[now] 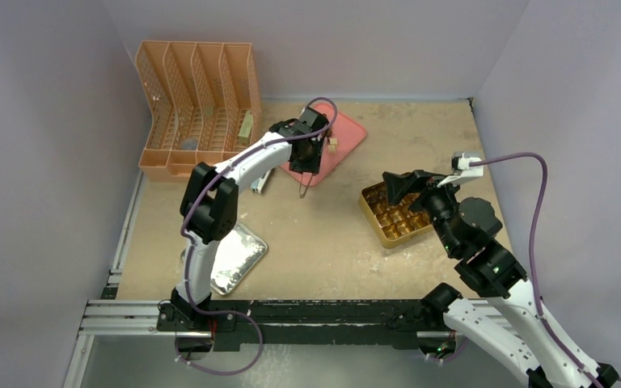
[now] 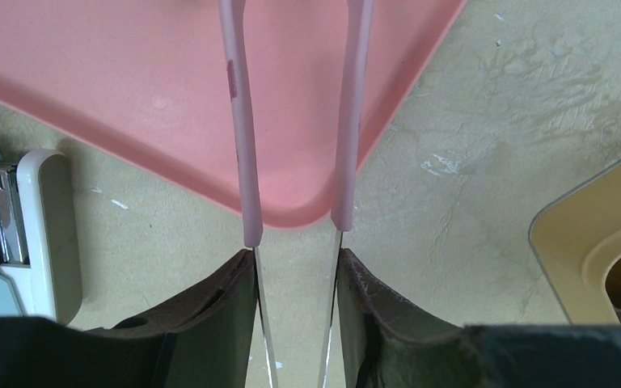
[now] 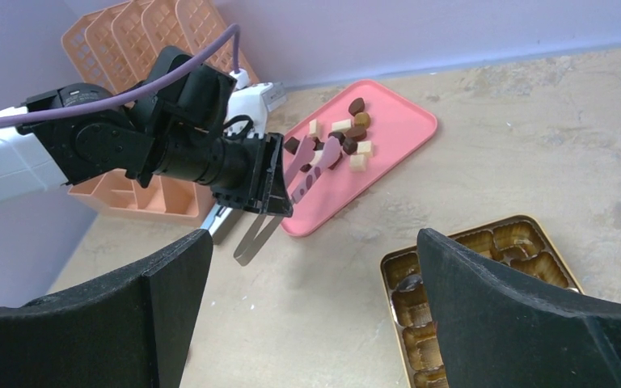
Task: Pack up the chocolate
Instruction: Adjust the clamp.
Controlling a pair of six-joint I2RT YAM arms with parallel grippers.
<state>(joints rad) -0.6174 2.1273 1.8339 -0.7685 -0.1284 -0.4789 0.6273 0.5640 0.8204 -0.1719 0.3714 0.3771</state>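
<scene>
Left gripper clamped on tongs, right gripper apart, chocolate partly hidden behind tongs

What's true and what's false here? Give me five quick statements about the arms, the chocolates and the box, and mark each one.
1. The left gripper holds pink-tipped tongs. True.
2. The right gripper is shut. False: its fingers stand wide apart by the gold box, holding nothing.
3. The chocolates lie in the gold box. False: those in view lie on the pink tray.
4. A stapler lies beside the pink tray. True.
5. The tongs reach over the pink tray. True.
</scene>
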